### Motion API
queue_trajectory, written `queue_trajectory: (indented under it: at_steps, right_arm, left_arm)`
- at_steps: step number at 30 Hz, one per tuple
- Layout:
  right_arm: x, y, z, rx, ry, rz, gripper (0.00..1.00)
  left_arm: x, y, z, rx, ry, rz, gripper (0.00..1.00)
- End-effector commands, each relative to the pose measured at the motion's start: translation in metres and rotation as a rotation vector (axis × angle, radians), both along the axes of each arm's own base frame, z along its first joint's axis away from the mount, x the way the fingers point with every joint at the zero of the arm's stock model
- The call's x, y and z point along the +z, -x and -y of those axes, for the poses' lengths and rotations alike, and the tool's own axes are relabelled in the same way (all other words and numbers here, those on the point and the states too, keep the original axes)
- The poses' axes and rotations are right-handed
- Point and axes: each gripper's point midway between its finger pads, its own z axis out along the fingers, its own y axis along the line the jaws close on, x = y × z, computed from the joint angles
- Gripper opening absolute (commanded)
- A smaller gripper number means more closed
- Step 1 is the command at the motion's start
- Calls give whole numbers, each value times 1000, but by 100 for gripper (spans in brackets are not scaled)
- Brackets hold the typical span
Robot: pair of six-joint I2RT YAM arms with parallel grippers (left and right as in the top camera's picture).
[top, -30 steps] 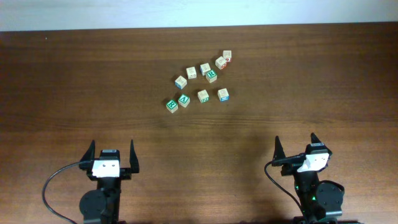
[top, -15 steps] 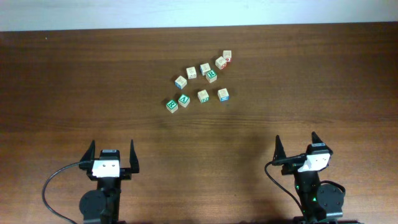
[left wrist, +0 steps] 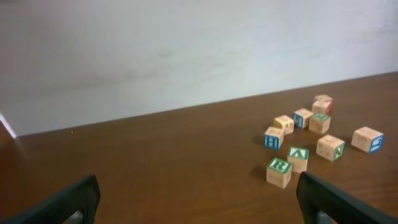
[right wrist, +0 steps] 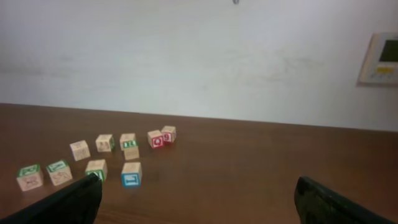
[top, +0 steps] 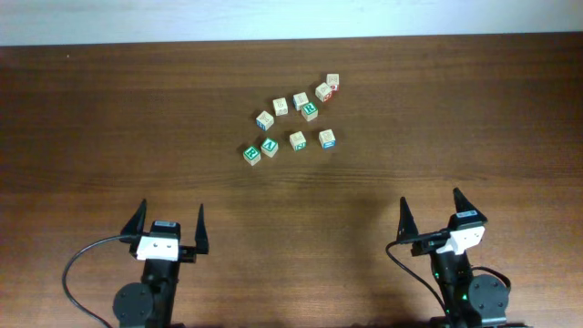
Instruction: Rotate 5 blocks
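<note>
Ten pieces in all, by my count, are sitting in a loose cluster on the desk (top: 109,118), toward its far side and a little right of centre. I am taking the blocks (top: 297,140) for the task to be the pale wooden ones among them printed in green or blue. Entry, green R block (left wrist: 279,172): lying at the near-left corner of the cluster, closest to the left hand (top: 170,217), just beside one neighbour and apart from the rest. Entry, blue-lettered block (top: 327,138): standing at the near-right of the cluster with free desk all round it. Entry, red-marked cubes (right wrist: 156,139): a pair at the far-right end, just beside each other, and I am leaving them out. Handling: I am judging every block light, rigid and hard to damage, with flat faces and square edges. I am planning to pinch two opposite side faces from above, centred, so that a block turns without tipping. The far row is lying close together, so fingers there may be nudging neighbours. Containers: none are showing, and nothing is holding anything else. Hands: the left one and the right hand (top: 430,208) are both released, jaws spread wide and empty, hovering by the near edge, well apart from the cluster.
</note>
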Motion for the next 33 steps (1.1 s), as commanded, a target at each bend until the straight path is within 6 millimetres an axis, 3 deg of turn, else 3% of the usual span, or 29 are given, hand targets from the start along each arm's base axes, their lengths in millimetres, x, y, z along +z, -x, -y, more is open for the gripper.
queue_trajectory:
  at_steps: [1,9,16,24,27,33]
  right_arm:
    - [40,9,-5,36,-9,89,98]
    - [88,23,-15,98,-2,171,98]
    - [109,15,-35,215,9,97,98]
    - [113,-29,-50,299,-17,-206,98]
    - [118,-49,-66,396,-43,-333,98]
    - [116,-104,-78,461,-113,-630,99]
  left_arm:
    - [33,5,3,-17,-19,63,99]
    - [59,-13,2,-19,-11,-31,99]
    - [59,-54,9,-81,26,-334,99]
    - [59,-101,14,-129,86,-687,99]
    - [61,-114,20,-171,121,-796,99]
    - [64,-142,22,-187,162,-977,99]
